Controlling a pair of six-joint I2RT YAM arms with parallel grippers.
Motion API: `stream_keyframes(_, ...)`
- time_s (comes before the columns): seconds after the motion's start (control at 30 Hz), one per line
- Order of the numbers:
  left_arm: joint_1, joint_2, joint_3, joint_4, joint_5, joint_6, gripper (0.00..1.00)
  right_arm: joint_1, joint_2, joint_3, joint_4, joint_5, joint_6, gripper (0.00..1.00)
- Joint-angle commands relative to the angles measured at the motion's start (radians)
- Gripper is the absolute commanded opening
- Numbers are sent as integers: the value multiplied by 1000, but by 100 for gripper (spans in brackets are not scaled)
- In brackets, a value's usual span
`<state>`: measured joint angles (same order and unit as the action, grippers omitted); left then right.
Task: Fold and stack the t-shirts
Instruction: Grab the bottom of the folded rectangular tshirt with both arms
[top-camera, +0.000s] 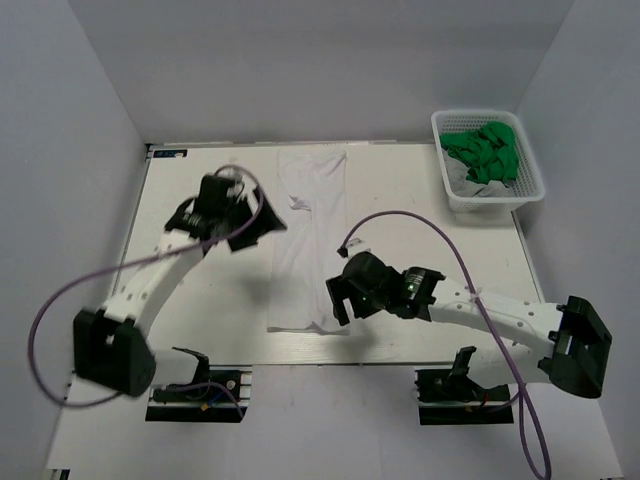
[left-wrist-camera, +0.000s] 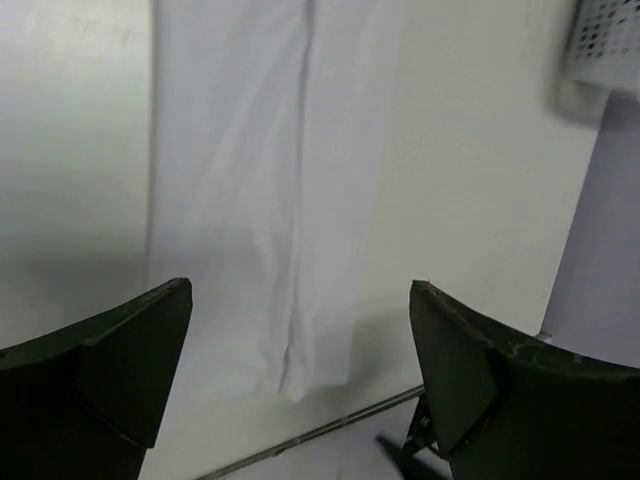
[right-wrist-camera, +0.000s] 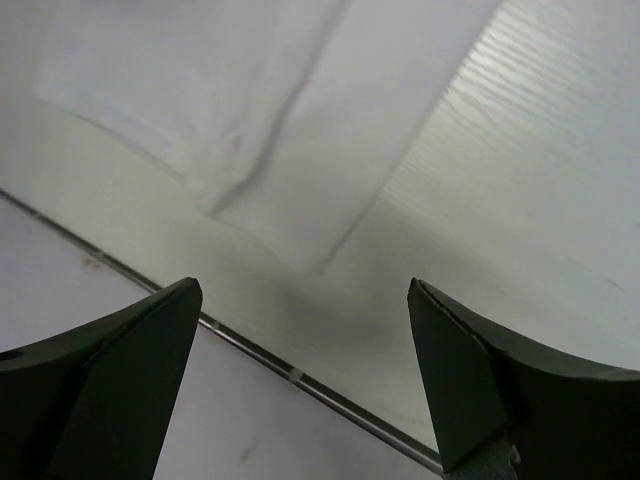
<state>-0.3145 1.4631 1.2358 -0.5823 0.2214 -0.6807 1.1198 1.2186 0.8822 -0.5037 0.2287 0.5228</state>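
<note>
The left jaws stand spread wide, holding nothing, above the left edge of the white t-shirt, which lies as a long strip on the table; the right jaws gape likewise, empty, over its near right corner; green t-shirts fill the basket.

Before me the white t-shirt lies flat on the counter, a long folded strip; the green t-shirts sit crumpled in the basket.
</note>
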Motion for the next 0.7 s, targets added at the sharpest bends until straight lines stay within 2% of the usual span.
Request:
stream_keyframes(0.0,9,-252,-293,-71,-16,-65,100,-26,46,-31,-61,28,72,90)
stream_keyframes(0.03,0,-353,-347,-91,-7,-85,100,-35,62,-17,-67,-27,66,90)
stream_keyframes(0.17,0,-536,-582,-197,41,-122,100,-51,156,17,-71,-134,40,90)
stream_keyframes(0.27,0,-587,-671,-197,71,-131,100,-72,220,38,-91,-144,25,90)
stream_keyframes(0.4,-9,-558,-736,-113,128,-140,100,-101,259,20,-58,-218,6,90)
stream_keyframes(0.57,-20,-479,-760,-113,121,-90,98,-141,315,29,-53,-298,-18,90)
stream_keyframes(0.63,-29,-445,-760,-113,121,-80,95,-155,329,24,-39,-330,-20,90)
stream_keyframes(0.67,-29,-414,-760,-113,133,-68,90,-160,331,20,-32,-350,-23,90)
